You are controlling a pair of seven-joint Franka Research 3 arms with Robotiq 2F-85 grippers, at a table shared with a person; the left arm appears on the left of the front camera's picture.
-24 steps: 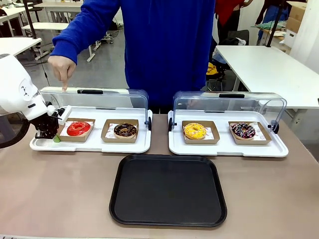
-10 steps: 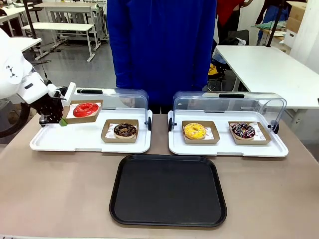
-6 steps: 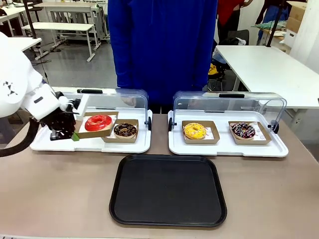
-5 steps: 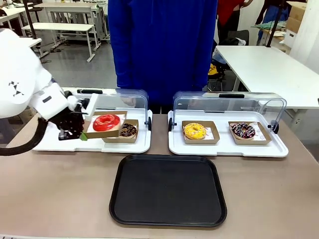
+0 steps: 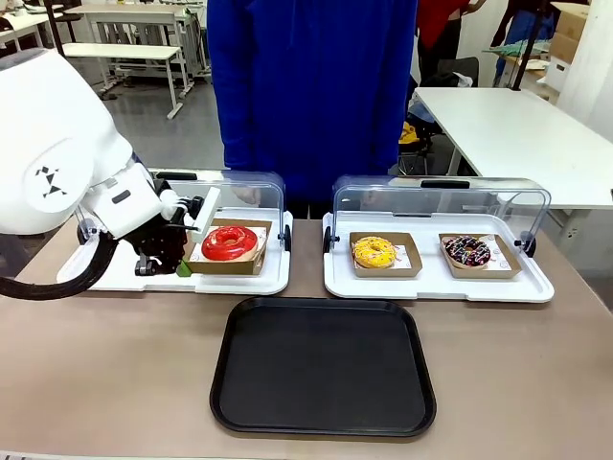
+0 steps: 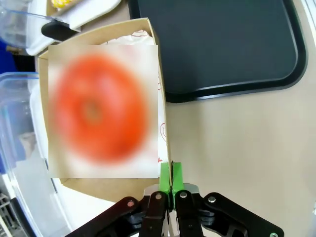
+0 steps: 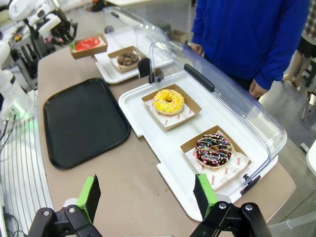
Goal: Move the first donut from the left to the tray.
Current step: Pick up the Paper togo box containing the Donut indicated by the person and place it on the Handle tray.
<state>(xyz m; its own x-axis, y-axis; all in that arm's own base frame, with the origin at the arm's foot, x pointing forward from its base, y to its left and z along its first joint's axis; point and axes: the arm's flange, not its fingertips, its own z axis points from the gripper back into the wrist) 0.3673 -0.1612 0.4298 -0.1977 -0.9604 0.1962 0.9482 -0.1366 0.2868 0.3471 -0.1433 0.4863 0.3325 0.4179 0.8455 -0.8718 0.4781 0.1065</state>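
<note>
Nearest you in the front view, the black tray (image 5: 323,365) sits bare on the brown table (image 5: 105,374), its far rim just short of the two white trays (image 5: 436,283) with clear lids. You are mid-carry: the left gripper (image 6: 171,174) is clamped on the edge of the cardboard dish (image 5: 232,259), green pads pressed flat together over the thin wall, and the red donut (image 5: 229,242) rides in that dish above the left white tray, in front of where the chocolate donut (image 7: 128,59) lies. Judging from the left wrist view, the grip is a pinch on one wall only, so the dish hangs cantilevered; keep the wrist level and your travel slow, since a tilt toward the free side would likely let the donut slide. Bring the dish toward yourself and to the right, clearing the white tray's near lip before you descend. Aim for the middle of the black tray rather than its raised rim, lower until the dish base is fully seated, and only then let go; pulling away sideways before the pads part could drag the dish. The right gripper (image 7: 146,195) hangs wide open over the table's right end, holding nothing, well clear of your path. Farther back, the yellow donut (image 5: 374,252) and the sprinkled one (image 5: 467,251) sit in their dishes under the right lid; leave them. Beyond, a person in a blue top (image 5: 311,96) stands at the far edge.
</note>
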